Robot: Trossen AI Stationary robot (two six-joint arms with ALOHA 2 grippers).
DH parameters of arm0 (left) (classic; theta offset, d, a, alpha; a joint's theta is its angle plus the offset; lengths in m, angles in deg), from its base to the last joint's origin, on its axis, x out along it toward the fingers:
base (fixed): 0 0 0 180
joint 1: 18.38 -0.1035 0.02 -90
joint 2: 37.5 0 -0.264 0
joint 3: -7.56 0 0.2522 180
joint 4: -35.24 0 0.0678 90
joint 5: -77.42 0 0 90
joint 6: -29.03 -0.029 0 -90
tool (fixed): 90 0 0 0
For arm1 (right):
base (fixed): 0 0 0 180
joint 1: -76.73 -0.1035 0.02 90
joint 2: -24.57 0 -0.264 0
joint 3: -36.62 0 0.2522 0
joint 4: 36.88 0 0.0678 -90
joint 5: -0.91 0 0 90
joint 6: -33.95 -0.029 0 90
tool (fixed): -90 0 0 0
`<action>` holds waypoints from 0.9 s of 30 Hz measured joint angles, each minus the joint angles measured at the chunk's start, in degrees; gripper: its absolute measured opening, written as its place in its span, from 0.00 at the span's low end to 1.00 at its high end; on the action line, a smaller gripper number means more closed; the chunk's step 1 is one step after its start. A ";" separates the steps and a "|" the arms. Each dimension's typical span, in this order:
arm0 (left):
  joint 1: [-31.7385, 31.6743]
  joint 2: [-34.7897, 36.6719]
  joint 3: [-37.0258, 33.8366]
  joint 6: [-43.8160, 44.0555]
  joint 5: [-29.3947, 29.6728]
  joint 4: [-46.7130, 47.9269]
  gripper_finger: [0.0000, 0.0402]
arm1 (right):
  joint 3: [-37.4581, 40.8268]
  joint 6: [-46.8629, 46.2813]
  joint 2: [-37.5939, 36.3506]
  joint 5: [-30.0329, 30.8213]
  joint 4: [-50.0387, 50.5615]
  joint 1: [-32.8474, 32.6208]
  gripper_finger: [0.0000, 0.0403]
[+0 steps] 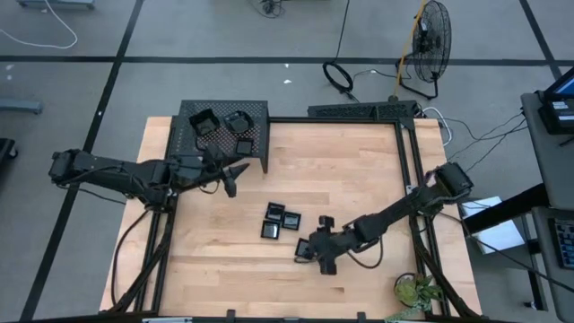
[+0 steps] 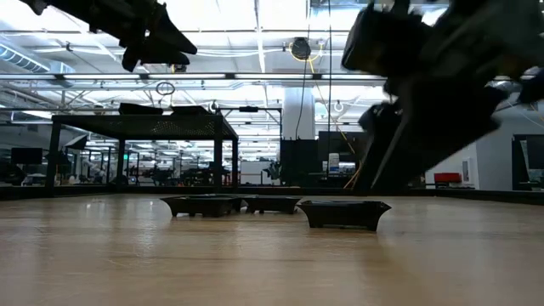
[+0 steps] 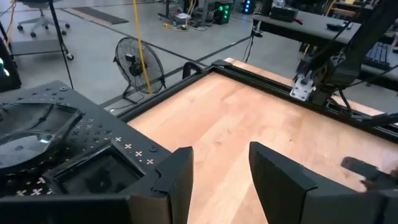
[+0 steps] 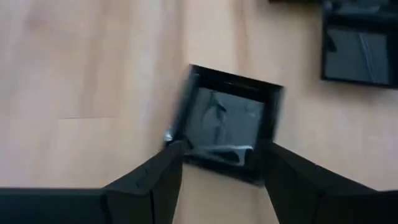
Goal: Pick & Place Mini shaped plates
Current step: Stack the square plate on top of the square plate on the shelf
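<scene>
From above, the wooden table carries a black mesh rack at its far left corner, and three mini shaped plates lie on top of the rack. The left gripper hangs just beside the rack's near right corner, holding nothing. Three square plates sit close together near the middle of the table. The right gripper is low over a fourth square plate, toward the near edge. In the low view the plates on the table stand flat on the wood and the rack rises behind them. In the left wrist view the left fingers stand apart with only bare wood between them, and a plate lies on the rack beside them. In the right wrist view the right fingers are spread wide, one on each side of the near edge of a square plate; I cannot tell if they touch it.
</scene>
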 joint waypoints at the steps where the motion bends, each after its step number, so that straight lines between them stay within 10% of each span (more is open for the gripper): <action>1: -0.02 -0.44 0.00 0.11 0.01 -0.14 0.40 | 0.00 -0.04 0.55 0.17 0.09 0.46 0.49; 27: -0.06 -7.04 0.04 1.25 0.02 0.33 0.40 | -0.03 11.99 0.26 0.05 -4.34 4.75 0.49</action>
